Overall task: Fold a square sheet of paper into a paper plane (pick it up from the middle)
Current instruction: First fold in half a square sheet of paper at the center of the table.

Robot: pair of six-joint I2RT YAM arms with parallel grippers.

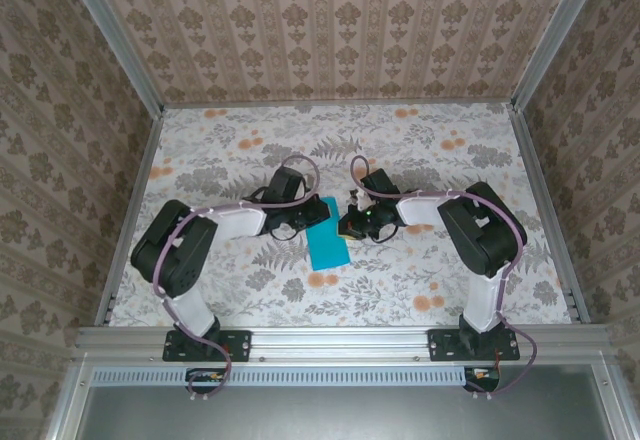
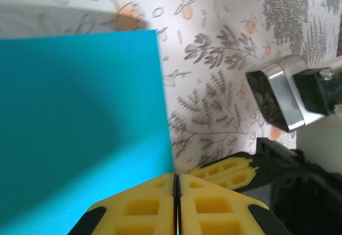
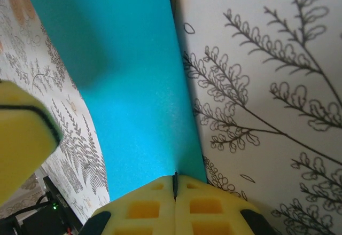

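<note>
Item: sheet of paper. One flat piece of teal-blue paper, matte and smooth, with clean straight edges. From above you see it as a slim, slightly slanted strip.
Location: it is at the middle of the bench (image 1: 430, 150), directly between your two arms, with its long edges running roughly near to far.
Paper, left wrist view: the sheet (image 2: 80, 123) is an even teal field with one sharp square corner. A soft diagonal shadow crosses it.
Paper, right wrist view: the sheet (image 3: 133, 85) shows a faint grain and one crisp long edge.
Left gripper (image 1: 303, 222): black housing, set at the paper's left edge. In your left wrist view the left gripper (image 2: 176, 184) has yellow moulded pads with square waffle recesses. The jaws are pressed together, with the teal to the left of the seam, so they are beside the paper's edge.
Right gripper (image 1: 352, 224): it faces the left one across the paper. In your right wrist view the right gripper (image 3: 175, 181) has the same yellow waffle pads. They are closed flat, and the paper's long edge passes to the right of the seam.
Bench: pale covering printed with grey ferns and orange blossoms, framed by aluminium rails.
Walls (image 1: 330, 20): beige wallpaper with striped floral medallions.
Cables (image 1: 225, 206): mauve, glossy, looped along both white-and-black arms.
</note>
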